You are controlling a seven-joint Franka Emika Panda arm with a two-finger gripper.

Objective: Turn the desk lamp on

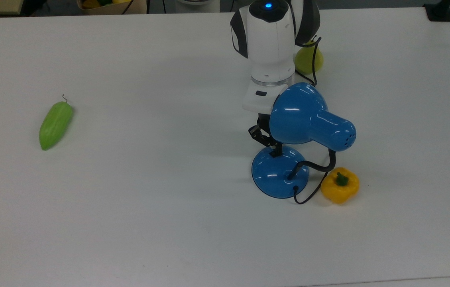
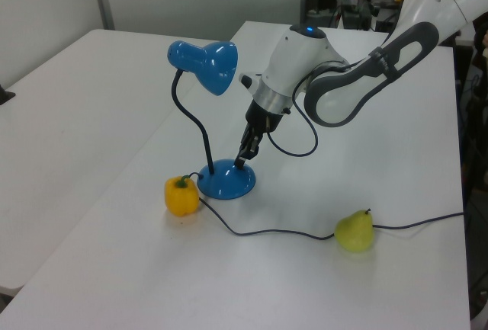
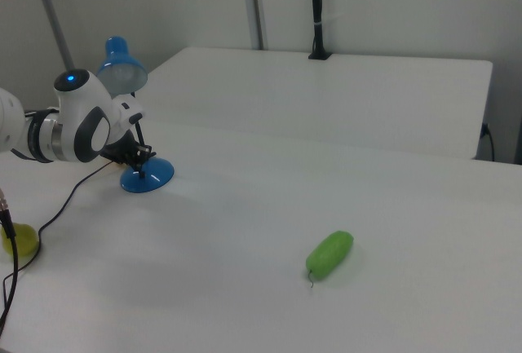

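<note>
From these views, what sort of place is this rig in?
Likely a robotics lab: a white and grey robot arm works at a bare white table set with plastic-looking toy produce, a yellow bell pepper and a green cucumber-like vegetable.

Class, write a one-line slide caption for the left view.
Tool tip on the blue lamp base, pepper and pear nearby.

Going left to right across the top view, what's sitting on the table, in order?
Green cucumber-shaped vegetable → desk lamp with the gripper down at its base → yellow bell pepper. The yellow-green pear, farther back, overlaps the lamp's span, so I leave it unplaced.
</note>
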